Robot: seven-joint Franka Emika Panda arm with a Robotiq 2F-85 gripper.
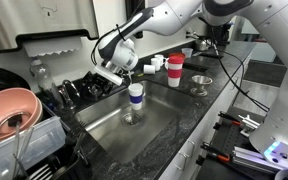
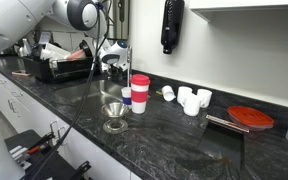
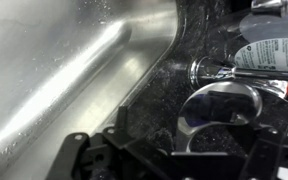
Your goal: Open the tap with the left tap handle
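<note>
**Clerk:** Entry one, the tool (image 1: 104,76). Where does it sit, and why there?

**Keeper:** It sits low at the back edge of the sink (image 1: 154,125), with the arm reaching in over the black tabletop (image 2: 184,135). In the wrist view its dark fingers stand wide apart with nothing between them. The left tap handle (image 3: 222,102), a short chrome lever, lies just ahead of that gap. The placement reads as a line-up, so the fingers can take the lever from either side and swing it. Whether anything touches the lever cannot be told.

**Clerk:** Entry two, the tap (image 3: 200,70)?

**Keeper:** A chrome base, a lever and a large curved chrome part show in the wrist view, on the tabletop beside the sink's rim. The arched spout can be made out in the second exterior view, upright behind the red cup.

**Clerk:** Entry three, containers and contents.

**Keeper:**
- The sink holds one blue-and-white cup (image 1: 135,95), upright near the drain.
- The red cup (image 2: 140,92) stands upright on the tabletop beside the sink, and its contents are hidden.
- The metal funnel (image 2: 114,110) stands wide end up near the tabletop's front edge, with nothing seen inside.
- The white cups (image 2: 189,98) are grouped toward the wall, and their contents are not visible.
- The pink bowl (image 1: 9,110) sits well apart from the tool, and its contents are unclear.
</note>
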